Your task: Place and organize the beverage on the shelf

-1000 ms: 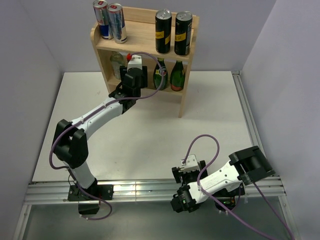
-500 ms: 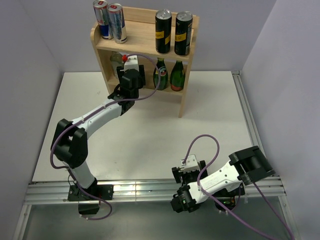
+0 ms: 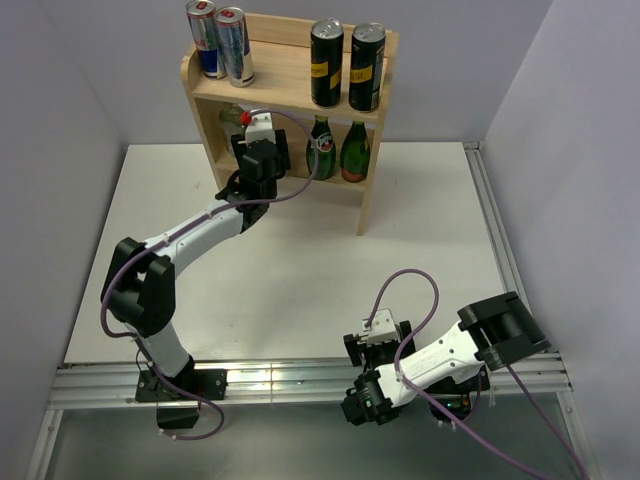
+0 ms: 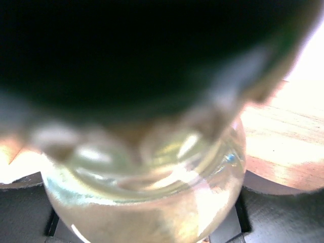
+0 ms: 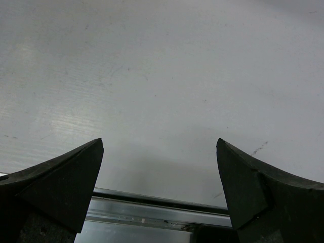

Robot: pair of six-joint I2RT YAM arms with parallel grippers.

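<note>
Pale wood frames the scene as the left gripper (image 3: 252,135) reaches into the lower tier of the shelf (image 3: 280,30), its jaws closed around a clear bottle (image 4: 147,177). The wrist view shows the glass filling the gap between the dark pads and touching both, with the tier's board just beyond it to the right.

The bottle stands upright, long axis vertical, at the left end of the lower tier. It sits directly ahead of the jaws and apart from the two green bottles (image 3: 355,150) at the right end. Whether its base rests on the board cannot be told.

Overhead, a pair of blue-and-silver cans (image 3: 232,45) and a pair of black cans (image 3: 326,62) line the top tier.

The right gripper (image 5: 159,147) sits folded at the near edge of the white surface (image 3: 300,270), jaws spread wide on nothing, well apart from the shelf.

Judging by this, placement is nearly finished. The left arm alone is positioned to set the bottle down and let go, then back straight out without tipping it.
</note>
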